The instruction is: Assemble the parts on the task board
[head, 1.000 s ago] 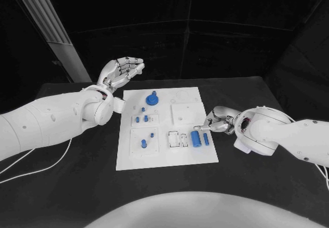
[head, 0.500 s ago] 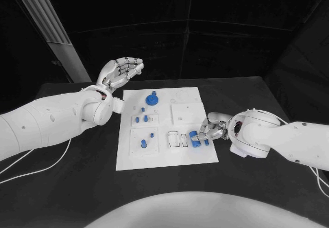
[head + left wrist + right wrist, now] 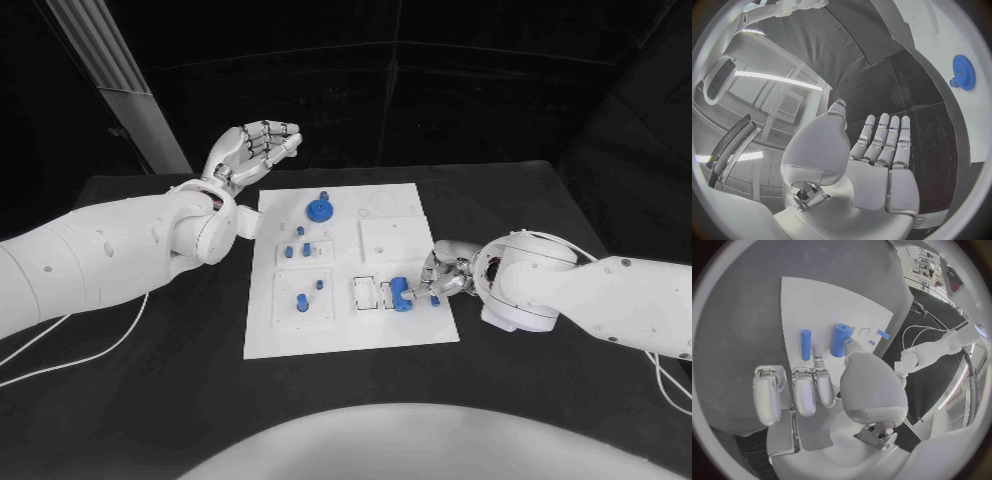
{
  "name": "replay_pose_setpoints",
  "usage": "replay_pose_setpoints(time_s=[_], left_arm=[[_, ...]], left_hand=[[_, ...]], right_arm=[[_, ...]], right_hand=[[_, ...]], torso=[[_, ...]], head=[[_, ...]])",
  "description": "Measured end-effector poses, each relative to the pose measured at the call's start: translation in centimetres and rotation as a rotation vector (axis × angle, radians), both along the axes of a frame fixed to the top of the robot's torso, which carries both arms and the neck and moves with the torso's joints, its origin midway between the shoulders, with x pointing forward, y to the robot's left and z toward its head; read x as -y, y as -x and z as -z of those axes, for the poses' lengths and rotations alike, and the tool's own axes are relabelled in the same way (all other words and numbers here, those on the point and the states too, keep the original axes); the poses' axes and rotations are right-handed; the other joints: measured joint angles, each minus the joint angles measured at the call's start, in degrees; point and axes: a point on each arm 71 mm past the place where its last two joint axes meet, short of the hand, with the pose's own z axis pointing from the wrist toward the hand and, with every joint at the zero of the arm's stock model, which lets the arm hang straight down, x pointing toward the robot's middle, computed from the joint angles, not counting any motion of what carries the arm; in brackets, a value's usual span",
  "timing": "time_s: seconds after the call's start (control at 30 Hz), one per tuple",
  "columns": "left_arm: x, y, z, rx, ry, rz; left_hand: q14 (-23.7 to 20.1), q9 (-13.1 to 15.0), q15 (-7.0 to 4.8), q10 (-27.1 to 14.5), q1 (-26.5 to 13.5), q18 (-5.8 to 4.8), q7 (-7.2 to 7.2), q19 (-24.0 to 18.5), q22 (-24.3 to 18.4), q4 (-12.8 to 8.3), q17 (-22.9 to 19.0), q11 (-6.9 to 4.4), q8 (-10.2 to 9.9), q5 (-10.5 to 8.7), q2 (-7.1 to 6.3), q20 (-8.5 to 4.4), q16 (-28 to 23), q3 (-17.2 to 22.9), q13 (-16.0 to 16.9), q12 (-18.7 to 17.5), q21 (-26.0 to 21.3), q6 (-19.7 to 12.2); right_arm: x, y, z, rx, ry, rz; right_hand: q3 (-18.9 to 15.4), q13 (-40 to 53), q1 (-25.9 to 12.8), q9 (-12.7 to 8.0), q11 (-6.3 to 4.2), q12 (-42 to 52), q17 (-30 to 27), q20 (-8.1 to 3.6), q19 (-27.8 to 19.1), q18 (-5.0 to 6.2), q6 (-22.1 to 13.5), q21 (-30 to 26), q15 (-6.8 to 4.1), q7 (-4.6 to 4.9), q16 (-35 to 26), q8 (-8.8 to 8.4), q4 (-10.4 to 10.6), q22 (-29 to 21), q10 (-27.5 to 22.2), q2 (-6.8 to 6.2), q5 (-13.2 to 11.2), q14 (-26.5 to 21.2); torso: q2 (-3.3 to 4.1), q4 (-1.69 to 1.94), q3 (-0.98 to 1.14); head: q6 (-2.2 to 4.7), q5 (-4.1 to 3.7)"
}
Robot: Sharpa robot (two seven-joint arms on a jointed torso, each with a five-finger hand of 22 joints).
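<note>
Right hand (image 3: 444,275) touches, perhaps grips, blue cylinder (image 3: 400,294) on task board (image 3: 353,330).

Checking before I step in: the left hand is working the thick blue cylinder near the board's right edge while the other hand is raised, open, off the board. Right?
Not quite: the hands are swapped. The right hand is at the thick blue cylinder, a fingertip against it in the right wrist view. The left hand is the one raised, open, off the task board, as the head view shows.
</note>
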Motion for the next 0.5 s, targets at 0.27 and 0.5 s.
replay_pose_setpoints(time_s=[0.27, 0.5], left_arm=[[0.0, 0.0, 0.0, 0.0, 0.0, 0.0], [0.0, 0.0, 0.0, 0.0, 0.0, 0.0]], left_hand=[[0.0, 0.0, 0.0, 0.0, 0.0, 0.0, 0.0, 0.0, 0.0, 0.0, 0.0, 0.0, 0.0, 0.0, 0.0, 0.0, 0.0, 0.0, 0.0, 0.0, 0.0, 0.0], [0.0, 0.0, 0.0, 0.0, 0.0, 0.0, 0.0, 0.0, 0.0, 0.0, 0.0, 0.0, 0.0, 0.0, 0.0, 0.0, 0.0, 0.0, 0.0, 0.0, 0.0, 0.0]], right_arm=[[-0.8, -0.6, 0.3, 0.002, 0.009, -0.006], [-1.4, -0.7, 0.3, 0.008, 0.009, -0.018]], right_hand=[[0.0, 0.0, -1.7, 0.5, 0.0, 0.0, 0.0, 0.0, 0.0, 0.0, -0.3, 0.0, 0.0, 0.12, 0.0, 0.58, 0.0, 0.0, 0.0, 1.05, -0.7, 0.0], [0.0, 0.0, -2.0, 0.7, 0.0, 0.0, 0.0, 0.0, 0.0, 0.0, -0.9, 0.0, 0.0, 0.16, 0.0, 0.52, 0.0, 0.0, 0.0, 1.36, -0.7, 0.0]], torso=[[-0.02, -0.03, -0.01], [0.0, -0.07, 0.0]], head=[[-0.01, 0.08], [-0.01, 0.15]])
